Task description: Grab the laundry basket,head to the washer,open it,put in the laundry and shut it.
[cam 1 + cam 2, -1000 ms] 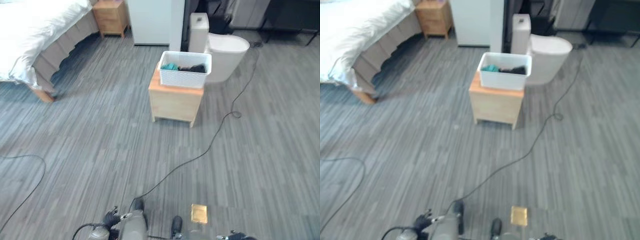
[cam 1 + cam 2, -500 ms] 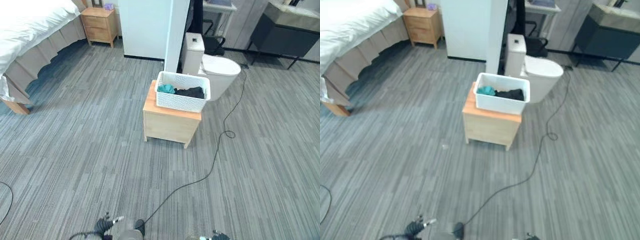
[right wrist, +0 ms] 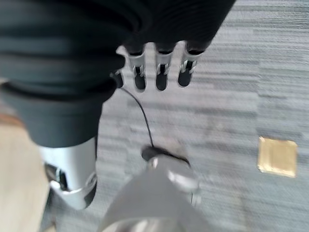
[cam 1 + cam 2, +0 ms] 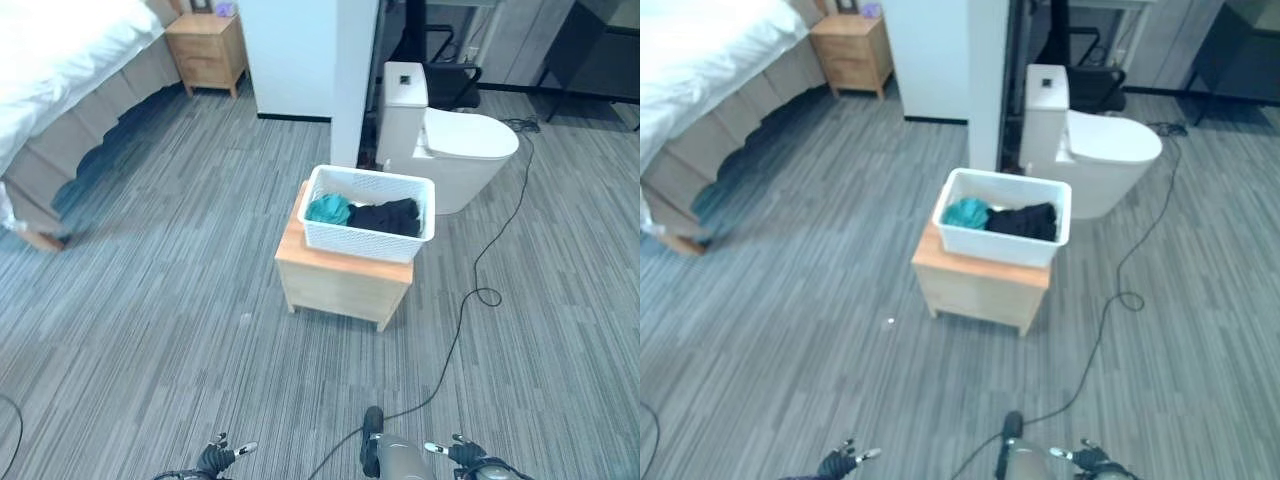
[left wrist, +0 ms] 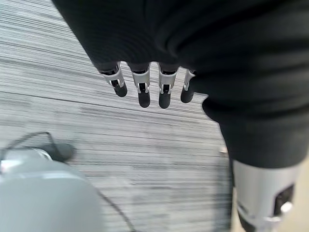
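I see the left hand (image 5: pixel 145 87) hanging above the grey plank floor (image 4: pixel 150 330), fingers straight and relaxed, grasping nothing. The right hand (image 3: pixel 159 72) hangs likewise over the floor, fingers extended, released and empty. In the right wrist view a small square brass floor plate (image 3: pixel 276 155) lies on the floor beyond the right hand's fingertips, apart from them.

The white laundry basket (image 4: pixel 368 213) stands well ahead of both hands, out of contact with either. It rests on top of a low wooden desk (image 4: pixel 343 283), its far right corner overhanging the desk edge slightly. Inside the basket I see a teal garment (image 4: pixel 327 209) on the side nearer the left hand and a black garment (image 4: pixel 388 216) on the side nearer the right hand, the two touching.

Beyond the basket, further from both hands, stands a white toilet (image 4: pixel 450 145). Far ahead on the left-hand side I see a bed (image 4: pixel 60 60) with white bedding and a wooden nightstand (image 4: pixel 205 40) beside it.
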`<state>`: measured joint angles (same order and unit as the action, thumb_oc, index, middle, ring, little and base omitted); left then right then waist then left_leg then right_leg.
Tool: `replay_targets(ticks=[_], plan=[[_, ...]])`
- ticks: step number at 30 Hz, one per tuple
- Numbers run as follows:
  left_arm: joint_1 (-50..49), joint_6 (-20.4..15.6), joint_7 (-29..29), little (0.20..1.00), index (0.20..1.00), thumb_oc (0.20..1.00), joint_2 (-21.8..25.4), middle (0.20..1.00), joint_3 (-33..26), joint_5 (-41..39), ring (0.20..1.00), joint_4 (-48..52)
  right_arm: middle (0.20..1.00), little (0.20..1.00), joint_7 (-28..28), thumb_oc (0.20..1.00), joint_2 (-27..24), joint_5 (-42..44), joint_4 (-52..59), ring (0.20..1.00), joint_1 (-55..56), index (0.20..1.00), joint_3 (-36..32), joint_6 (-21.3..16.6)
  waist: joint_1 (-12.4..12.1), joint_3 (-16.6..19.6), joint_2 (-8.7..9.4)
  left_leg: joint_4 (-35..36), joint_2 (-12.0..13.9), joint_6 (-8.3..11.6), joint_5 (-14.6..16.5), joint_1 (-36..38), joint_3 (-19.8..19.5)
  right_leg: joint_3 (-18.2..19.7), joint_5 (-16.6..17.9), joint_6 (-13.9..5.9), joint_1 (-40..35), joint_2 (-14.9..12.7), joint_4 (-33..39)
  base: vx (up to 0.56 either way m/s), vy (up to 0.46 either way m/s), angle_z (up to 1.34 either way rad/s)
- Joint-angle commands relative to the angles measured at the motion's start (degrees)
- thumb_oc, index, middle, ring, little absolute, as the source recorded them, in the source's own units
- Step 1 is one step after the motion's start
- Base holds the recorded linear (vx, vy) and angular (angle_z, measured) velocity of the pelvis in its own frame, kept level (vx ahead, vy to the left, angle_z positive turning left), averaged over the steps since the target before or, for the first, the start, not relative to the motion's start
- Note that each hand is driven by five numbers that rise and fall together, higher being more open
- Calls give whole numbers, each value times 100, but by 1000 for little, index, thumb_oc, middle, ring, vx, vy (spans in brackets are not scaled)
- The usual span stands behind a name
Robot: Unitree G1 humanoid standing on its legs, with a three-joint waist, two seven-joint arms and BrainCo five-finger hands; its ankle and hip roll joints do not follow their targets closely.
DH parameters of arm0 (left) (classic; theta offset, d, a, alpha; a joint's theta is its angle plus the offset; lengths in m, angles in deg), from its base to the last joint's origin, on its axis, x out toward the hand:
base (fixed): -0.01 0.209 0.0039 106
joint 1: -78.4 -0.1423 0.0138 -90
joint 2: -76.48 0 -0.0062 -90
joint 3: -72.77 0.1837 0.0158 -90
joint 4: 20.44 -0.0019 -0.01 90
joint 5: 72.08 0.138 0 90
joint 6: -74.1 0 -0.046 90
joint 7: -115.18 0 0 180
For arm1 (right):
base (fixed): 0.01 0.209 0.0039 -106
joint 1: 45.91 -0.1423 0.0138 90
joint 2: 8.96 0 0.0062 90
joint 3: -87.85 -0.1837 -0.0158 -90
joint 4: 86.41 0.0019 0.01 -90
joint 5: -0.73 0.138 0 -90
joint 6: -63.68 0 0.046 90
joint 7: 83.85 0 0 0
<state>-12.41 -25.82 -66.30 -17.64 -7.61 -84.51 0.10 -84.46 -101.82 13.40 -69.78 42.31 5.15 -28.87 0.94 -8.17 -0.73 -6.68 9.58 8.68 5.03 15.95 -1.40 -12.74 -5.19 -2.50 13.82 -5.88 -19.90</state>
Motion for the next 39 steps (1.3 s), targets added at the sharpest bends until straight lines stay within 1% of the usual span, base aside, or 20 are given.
replay_targets(ticks=[1,2,3,4,6,7,10,12,13,15,19,21,23,24,28,29,31,35,37,39], plan=[[132,-173,-75,1000,1000,1000,445,1000,-120,-151,1000,-30,1000,1000,57,1000,84,479,-51,1000,229,1000,-48,-155,73,5,286,-1017,-115,-529,54,-623,10,592,1208,-456,-324,-266,1569,319,-471,36],[61,-146,-13,1000,1000,1000,474,1000,-163,-331,1000,108,1000,1000,18,1000,-44,691,110,1000,278,1000,-168,-198,12,-105,361,-2650,14,-630,-505,-1415,-24,457,951,-141,-625,-112,1574,191,-384,29],[21,-138,-15,1000,1000,1000,505,1000,-209,-414,1000,188,1000,1000,8,1000,-98,822,209,1000,309,1000,-215,-232,-19,-170,417,-3342,49,-696,-727,-1756,-75,480,843,22,-767,13,1605,245,-491,24],[18,-130,-24,1000,1000,1000,523,1000,-250,-479,1000,222,1000,1000,-22,1000,-138,907,275,1000,316,1000,-270,-247,-31,-210,496,-3773,79,-752,-858,-2011,-24,501,772,136,-847,36,1626,180,-363,10],[20,-159,-38,1000,1000,1000,516,1000,-317,-606,1000,287,1000,1000,-119,1000,-261,1064,423,1000,318,1000,-412,-297,-95,-294,450,-4068,554,-718,-818,-2268,293,445,467,275,-1142,229,1630,261,-268,-37],[34,-176,-23,1000,1000,1000,505,1000,-300,-613,1000,316,1000,1000,-132,1000,-295,1126,518,1000,320,1000,-468,-323,-98,-306,458,-3920,664,-693,-804,-2421,462,400,396,288,-1241,231,1656,247,-142,-46],[45,-194,-7,1000,1000,1000,497,1000,-207,-618,1000,403,1000,1000,-145,1000,-402,1281,845,1000,390,1000,-601,-393,-149,-325,527,-3187,487,-699,-676,-2784,784,283,353,264,-1403,128,1733,172,-8,11],[24,-214,-2,1000,1000,1000,493,1000,-194,-707,1000,509,1000,1000,-125,1000,-474,1318,1163,1000,439,1000,-651,-431,-203,-304,508,-1886,405,-591,-664,-2797,980,234,239,141,-1559,41,1786,288,117,24],[4,-203,25,1000,1000,1000,496,1000,-151,-737,1000,587,1000,1000,-144,1000,-513,1348,1422,1000,433,1000,-647,-462,-312,-288,471,-866,258,-508,-778,-2903,903,181,131,71,-1715,30,1798,411,162,2],[10,-194,28,1000,1000,1000,485,1000,-108,-751,1000,562,1000,1000,-173,1000,-493,1361,1588,1000,415,1000,-632,-476,-429,-285,431,-160,17,-395,-1043,-3009,600,203,33,28,-1949,87,1871,382,134,15],[-19,-188,42,1000,1000,1000,482,1000,-144,-753,1000,467,1000,1000,-136,1000,-402,1292,1774,1000,359,1000,-525,-464,-509,-179,388,80,-126,-376,-1097,-2987,365,285,-88,-60,-2191,111,1935,251,114,-6],[-53,-165,44,1000,1000,1000,490,1000,-178,-706,1000,381,1000,1000,-127,1000,-295,1154,1781,1000,341,1000,-435,-435,-586,-97,410,-113,-271,-475,-944,-2937,405,317,-104,-183,-2238,-73,1788,354,247,-52],[-34,-134,5,1000,1000,1000,713,1000,-255,-684,1000,447,1000,1000,-82,1000,-100,1115,1677,1000,202,1000,-280,-348,-608,-167,372,18,-463,-788,-717,-2523,559,560,112,-330,-1600,-205,448,321,336,-67],[-20,-136,-28,1000,1000,1000,766,1000,-300,-681,1000,440,1000,1000,-74,1000,-64,1118,1616,1000,114,1000,-218,-345,-615,-217,338,56,-506,-858,-649,-2434,577,560,230,-392,-1360,-257,256,157,189,-30],[48,-185,-155,1000,1000,1000,875,1000,-468,-742,1000,510,1000,1000,-73,1000,64,1082,1210,1000,-71,1000,-114,-282,-669,-260,182,386,-402,-814,-488,-2068,750,-165,554,-460,-1061,-818,1262,100,-30,-22],[48,-186,-155,1000,1000,1000,874,1000,-469,-741,1000,510,1000,1000,-71,1000,63,1083,1205,1000,-74,1000,-112,-285,-662,-268,175,395,-397,-811,-489,-2052,743,-177,563,-459,-1089,-809,1287,106,-53,2],[58,-250,-206,1000,1000,1000,877,1000,-572,-833,1000,585,1000,1000,-26,1000,128,995,779,1000,-113,1000,-79,-211,-596,-260,161,710,-495,-783,-450,-1731,752,-62,992,-661,-882,-939,2000,185,-66,18],[46,-345,-235,1000,1000,1000,886,1000,-579,-937,1000,951,1000,1000,10,1000,190,947,424,1000,52,1000,-121,-177,-563,-220,303,1018,-646,-730,-490,-1468,612,353,993,-711,-979,-820,2066,155,-103,5],[48,-373,-261,1000,1000,1000,875,1000,-567,-997,1000,1064,1000,1000,25,1000,191,987,354,1000,137,1000,-161,-191,-534,-210,310,1066,-605,-683,-514,-1451,537,307,935,-675,-998,-775,1974,142,-199,77],[-28,-416,-298,1000,1000,1000,846,1000,-662,-1449,1000,1999,1000,1000,26,1000,60,1071,183,1000,393,1000,-422,-206,-434,-252,281,956,-357,-504,-596,-1602,270,-60,910,-561,-1085,-643,1962,107,-304,86]])
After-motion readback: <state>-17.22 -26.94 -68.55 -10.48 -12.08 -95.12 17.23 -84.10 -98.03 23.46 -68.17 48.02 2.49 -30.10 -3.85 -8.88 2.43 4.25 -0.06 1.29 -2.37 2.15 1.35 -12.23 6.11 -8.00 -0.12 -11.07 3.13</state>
